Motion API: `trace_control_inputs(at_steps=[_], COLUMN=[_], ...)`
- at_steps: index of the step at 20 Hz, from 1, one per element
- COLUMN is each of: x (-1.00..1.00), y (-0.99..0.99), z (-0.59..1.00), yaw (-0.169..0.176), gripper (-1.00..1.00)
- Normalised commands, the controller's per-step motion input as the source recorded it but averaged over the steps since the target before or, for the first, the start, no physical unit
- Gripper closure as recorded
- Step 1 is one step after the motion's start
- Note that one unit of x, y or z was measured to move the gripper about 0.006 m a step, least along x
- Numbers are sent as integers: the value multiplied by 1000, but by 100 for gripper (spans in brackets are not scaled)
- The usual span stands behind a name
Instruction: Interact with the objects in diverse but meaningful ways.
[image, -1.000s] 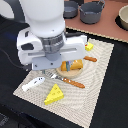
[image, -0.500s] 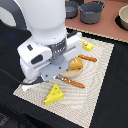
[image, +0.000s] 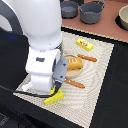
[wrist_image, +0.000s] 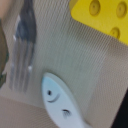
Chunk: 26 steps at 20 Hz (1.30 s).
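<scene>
Jaws out of sight; white fish (wrist_image: 61, 102) lies beside cheese wedge (wrist_image: 102, 16).

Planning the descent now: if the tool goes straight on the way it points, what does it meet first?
Probably the striped placemat, in the bare patch between the white fish-like piece and the yellow cheese wedge. Depth is unclear.

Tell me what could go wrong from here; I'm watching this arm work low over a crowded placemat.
1. The arm hides most of the white fish piece in the exterior view; only the wrist view shows it clearly, so a descent may land off-centre.
2. The fork and the cheese wedge lie close to the fish, so the gripper could catch or shove either.
3. The placemat might shift if something drags across it.
</scene>
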Motion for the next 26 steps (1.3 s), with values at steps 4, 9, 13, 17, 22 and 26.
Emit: trace_control_inputs(at_steps=[4, 9, 13, 17, 22, 26], x=[159, 180, 220, 508, 796, 803], y=[-452, -305, -311, -395, -355, -226], z=[-2, 70, 186, 94, 91, 67], yaw=[76, 214, 191, 28, -31, -23], gripper=[-100, -100, -100, -100, -100, -100])
